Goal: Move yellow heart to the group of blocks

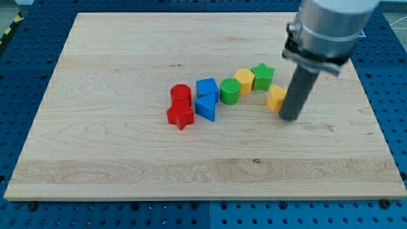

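The yellow heart [276,98] lies right of centre on the wooden board [127,152], partly hidden by the rod. My tip [290,117] rests on the board just right of the heart, touching or nearly touching its right side. The group lies to the heart's left in an arc: a green star [262,76], a yellow block [244,81], a green cylinder [230,91], a blue cube [206,87], a blue triangle [206,107], a red cylinder [180,95] and a red star [180,116]. The heart sits just below and right of the green star, with a small gap.
The board's right edge [375,121] lies well right of my tip. A blue perforated table [394,76] surrounds the board. The arm's grey body [331,28] hangs over the board's upper right.
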Motion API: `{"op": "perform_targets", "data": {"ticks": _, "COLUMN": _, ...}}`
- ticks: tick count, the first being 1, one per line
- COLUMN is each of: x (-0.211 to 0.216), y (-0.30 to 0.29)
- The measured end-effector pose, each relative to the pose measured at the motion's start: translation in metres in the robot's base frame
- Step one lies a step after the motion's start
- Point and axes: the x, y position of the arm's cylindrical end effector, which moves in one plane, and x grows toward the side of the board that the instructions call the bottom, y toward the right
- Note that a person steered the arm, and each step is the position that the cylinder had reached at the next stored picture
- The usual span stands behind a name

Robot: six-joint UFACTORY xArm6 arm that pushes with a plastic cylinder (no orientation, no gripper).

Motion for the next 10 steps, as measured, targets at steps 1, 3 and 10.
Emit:
{"op": "perform_targets", "data": {"ticks": 1, "x": -0.004, "y": 0.000}}
{"op": "perform_targets", "data": {"ticks": 3, "x": -0.016, "y": 0.034}}
{"op": "perform_targets", "data": {"ticks": 10, "x": -0.022, "y": -0.044}}
